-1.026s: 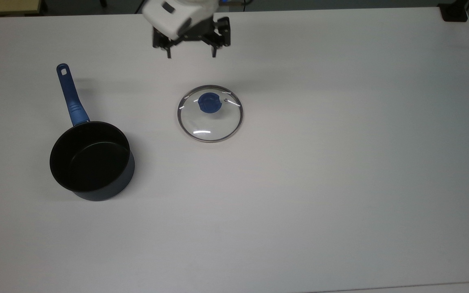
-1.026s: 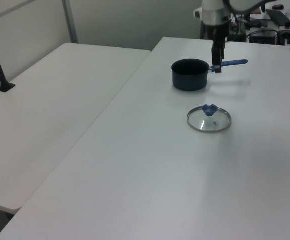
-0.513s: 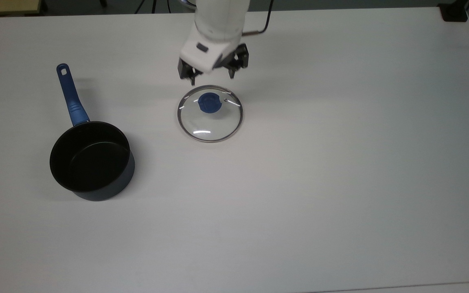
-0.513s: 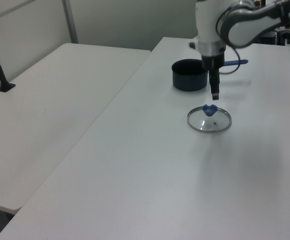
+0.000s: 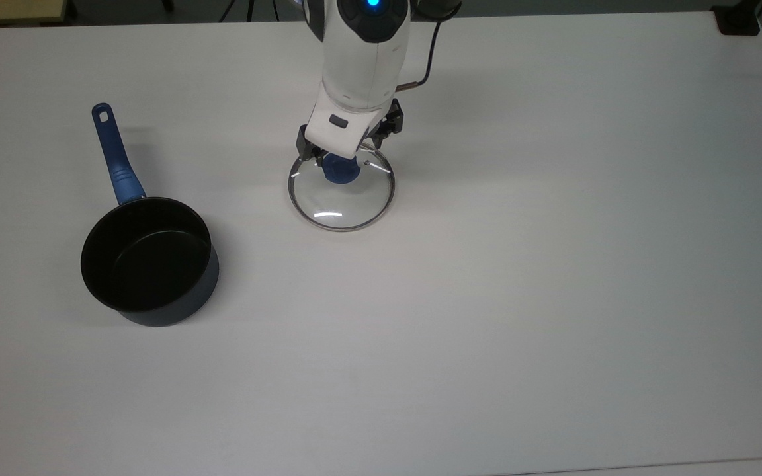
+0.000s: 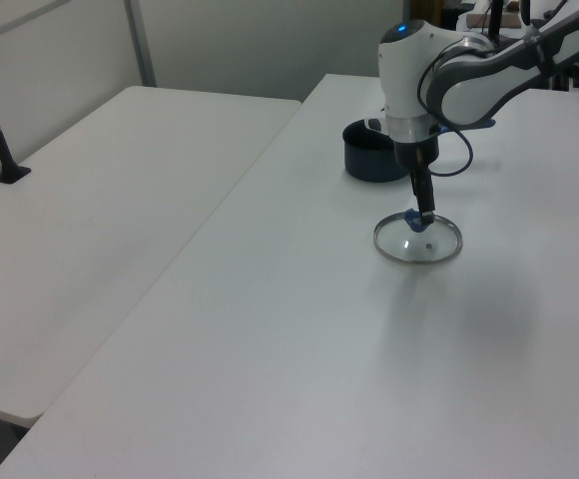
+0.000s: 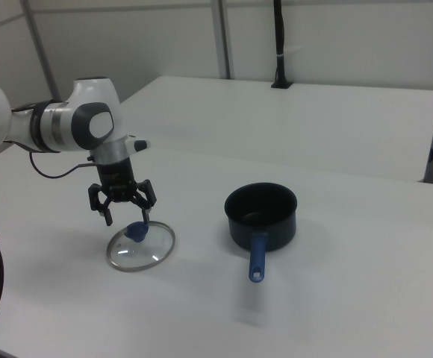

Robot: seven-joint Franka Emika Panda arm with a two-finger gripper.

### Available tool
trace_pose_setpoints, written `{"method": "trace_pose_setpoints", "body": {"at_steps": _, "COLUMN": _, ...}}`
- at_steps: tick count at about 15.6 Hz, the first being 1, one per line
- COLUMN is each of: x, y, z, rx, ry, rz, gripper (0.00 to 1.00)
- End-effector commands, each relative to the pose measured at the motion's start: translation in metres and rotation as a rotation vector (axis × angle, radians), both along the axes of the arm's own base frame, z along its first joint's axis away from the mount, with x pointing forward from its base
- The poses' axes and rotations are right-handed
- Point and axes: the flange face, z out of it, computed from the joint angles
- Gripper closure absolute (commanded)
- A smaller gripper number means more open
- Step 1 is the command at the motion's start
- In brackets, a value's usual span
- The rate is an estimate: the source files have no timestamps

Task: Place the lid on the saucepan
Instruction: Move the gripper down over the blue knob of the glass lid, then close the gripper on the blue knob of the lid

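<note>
A broad white table carries everything, its top plain and matt; the left view adds a second white table alongside it and a pale wall behind, and the right view shows that neighbouring table with a dark post standing at its far edge. The lid lies flat on the table and serves as the landmark; it is a round disc of clear glass with a thin metal rim, and its blue knob sits at the centre. The gripper hangs directly over that knob, its two dark fingers spread apart on either side of it and closed on nothing; the right view shows the gap between them plainly, while in the top view the white wrist housing covers much of the fingers and the far half of the knob; in the left view the fingers merge into one dark stem above the lid, so their spacing cannot be read there. Whether the fingertips touch the glass is hard to make out. The saucepan stands well apart from the lid, towards the top view's left; it is round, black inside, dark blue-grey outside, with a long blue handle pierced by a hole at its end. In the left view the arm hides part of the pan and most of the handle; the right view shows both whole. A dark cable loops from the arm past the lid's far side.
</note>
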Motion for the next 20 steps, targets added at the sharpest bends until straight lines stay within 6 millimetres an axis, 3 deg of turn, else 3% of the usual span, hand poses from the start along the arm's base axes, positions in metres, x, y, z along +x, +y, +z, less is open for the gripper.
{"method": "trace_pose_setpoints", "body": {"at_steps": 1, "x": 0.001, "y": -0.006, "z": -0.004, "rx": 0.006, "ry": -0.002, "rz": 0.068, "gripper": 0.03}}
{"method": "trace_pose_setpoints", "body": {"at_steps": 6, "x": 0.004, "y": -0.018, "z": -0.015, "rx": 0.022, "ry": -0.036, "rz": 0.005, "gripper": 0.05}}
{"method": "trace_pose_setpoints", "body": {"at_steps": 11, "x": 0.004, "y": -0.017, "z": -0.025, "rx": 0.033, "ry": -0.035, "rz": 0.0, "gripper": 0.18}}
{"method": "trace_pose_setpoints", "body": {"at_steps": 16, "x": 0.003, "y": -0.016, "z": -0.029, "rx": 0.033, "ry": -0.035, "rz": 0.001, "gripper": 0.23}}
{"method": "trace_pose_setpoints", "body": {"at_steps": 20, "x": 0.003, "y": -0.015, "z": -0.032, "rx": 0.039, "ry": -0.037, "rz": -0.002, "gripper": 0.41}}
